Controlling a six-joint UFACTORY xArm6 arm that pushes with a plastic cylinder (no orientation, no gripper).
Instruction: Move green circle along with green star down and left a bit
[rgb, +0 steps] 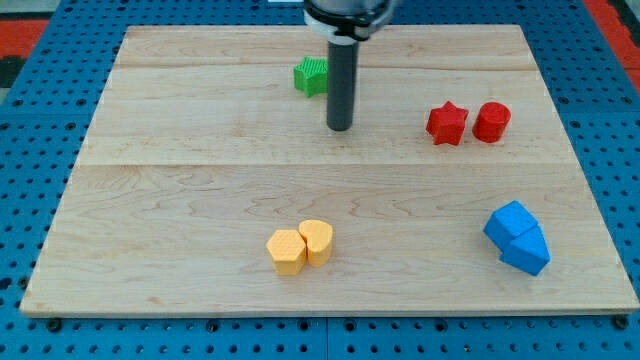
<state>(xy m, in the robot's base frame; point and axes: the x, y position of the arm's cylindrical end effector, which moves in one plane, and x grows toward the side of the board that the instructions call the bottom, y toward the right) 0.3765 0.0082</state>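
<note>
Camera view, single moment: your rod ends with my tip resting on the wooden board, just below and to the view's right of a green block near the board's top edge. Only one green piece can be made out; its jagged left outline suggests the green star, and the rod hides its right side, so you cannot tell whether the green circle sits behind the rod or is missing from sight. There are no fingers on this rig, so spread or pressed together does not apply.

Progress, judged from the layout: the green piece lies high on the board, so the down-and-left move appears not yet done. With the tip below the block, you would likely need to bring it round to the upper right side before pushing.

Orientation: the visible green shape is compact, with no clear long axis; its heading cannot be read.

Other items: a red star touching or just beside a red cylinder at the right; two yellow blocks together at bottom centre; two blue blocks at lower right.
</note>
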